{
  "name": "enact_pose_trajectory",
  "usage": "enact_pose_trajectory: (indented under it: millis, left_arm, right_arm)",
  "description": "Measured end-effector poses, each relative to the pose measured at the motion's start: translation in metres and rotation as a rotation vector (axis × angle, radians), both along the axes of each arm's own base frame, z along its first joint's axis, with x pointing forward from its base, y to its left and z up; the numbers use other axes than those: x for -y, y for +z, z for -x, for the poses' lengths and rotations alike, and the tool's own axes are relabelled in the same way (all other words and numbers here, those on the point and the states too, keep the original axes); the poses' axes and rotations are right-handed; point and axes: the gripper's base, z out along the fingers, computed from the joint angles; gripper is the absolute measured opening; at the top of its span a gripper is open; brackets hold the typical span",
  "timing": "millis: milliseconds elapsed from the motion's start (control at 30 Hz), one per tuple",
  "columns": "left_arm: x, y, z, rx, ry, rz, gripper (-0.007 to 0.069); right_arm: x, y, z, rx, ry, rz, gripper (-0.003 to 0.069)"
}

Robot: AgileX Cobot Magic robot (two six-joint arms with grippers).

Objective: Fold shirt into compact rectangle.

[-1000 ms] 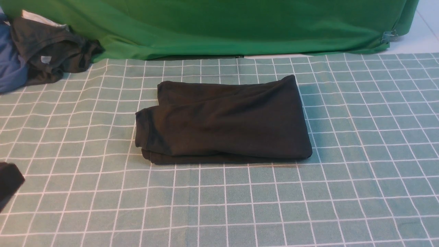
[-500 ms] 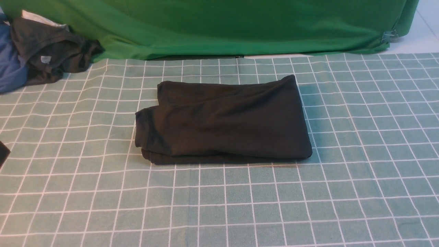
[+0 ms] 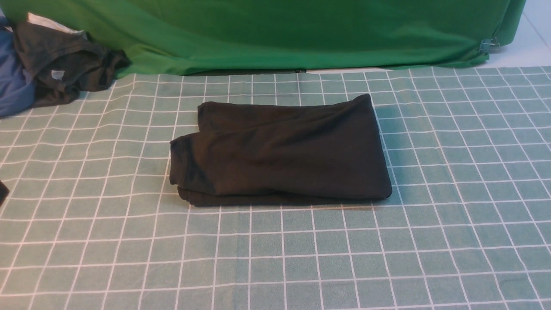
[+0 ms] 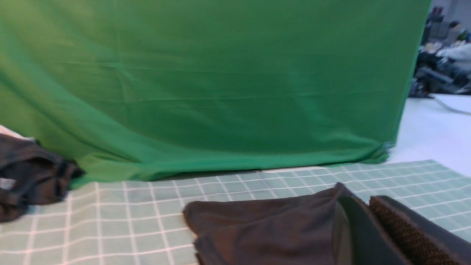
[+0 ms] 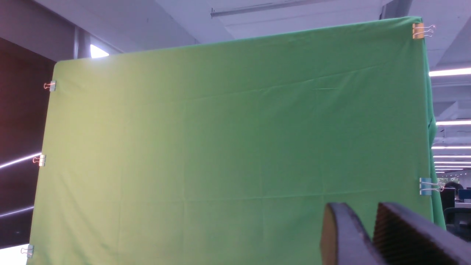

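Note:
The black shirt (image 3: 280,150) lies folded into a rough rectangle in the middle of the checked tablecloth (image 3: 275,258), with nothing touching it. It also shows low in the left wrist view, shirt (image 4: 265,228), beyond my left gripper (image 4: 362,200), whose jaws are shut and empty. In the front view only a dark sliver of the left gripper (image 3: 2,192) shows at the left edge. My right gripper (image 5: 362,211) is raised and faces the green backdrop (image 5: 235,147). Its jaws stand slightly open with nothing between them. It is outside the front view.
A dark charcoal garment with a grey tag (image 3: 64,60) and a blue garment (image 3: 13,86) are heaped at the far left corner. The green backdrop (image 3: 275,30) hangs along the table's far edge, with a metal clip (image 3: 488,45) at its right.
My left gripper has drawn back toward the left edge of the front view, leaving only a sliver in sight. The shirt has not moved.

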Motion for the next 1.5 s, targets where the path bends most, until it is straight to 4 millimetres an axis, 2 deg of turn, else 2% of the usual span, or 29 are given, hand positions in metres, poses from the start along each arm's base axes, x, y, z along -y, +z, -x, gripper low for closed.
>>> enact_pose_trajectory:
  millis: [100,233,333,467,500,533,700,800,1000,1500]
  left_arm:
    - [-0.003,-0.005,0.001,0.021,0.042,-0.046,0.0013]
    - [-0.008,-0.025,0.004,0.053,0.152,-0.066,0.0013]
    - [-0.012,-0.048,0.002,0.045,0.247,-0.069,0.0013]
    - [-0.016,-0.085,-0.007,-0.060,0.315,-0.085,0.0013]
    - [-0.016,-0.086,-0.008,-0.065,0.317,-0.085,0.0013]
    - [-0.016,-0.101,-0.010,-0.110,0.317,-0.093,0.0013]
    - [-0.015,-0.129,-0.014,-0.193,0.285,-0.107,0.0013]
    - [-0.013,-0.133,-0.014,-0.204,0.252,-0.118,0.0013]
    - [-0.011,-0.129,-0.015,-0.152,0.207,-0.120,0.0013]
    - [-0.011,-0.128,-0.015,-0.150,0.202,-0.121,0.0014]
  right_arm:
    - [0.000,0.000,0.000,0.000,0.000,0.000,0.0154]
    - [0.000,0.000,0.000,0.000,0.000,0.000,0.0165]
    - [0.000,0.000,0.000,0.000,0.001,-0.001,0.0169]
    - [0.000,0.000,0.000,0.000,0.001,-0.001,0.0178]
    - [0.000,0.000,0.000,0.000,0.001,-0.001,0.0178]
    - [0.000,0.000,0.000,0.000,0.001,-0.001,0.0184]
    - [0.000,0.000,0.000,0.000,0.001,-0.001,0.0199]
    - [0.000,0.000,0.000,0.000,0.001,-0.001,0.0206]
    - [0.000,0.000,0.000,0.000,0.001,-0.001,0.0225]
    - [0.000,0.000,0.000,0.000,0.001,-0.001,0.0237]
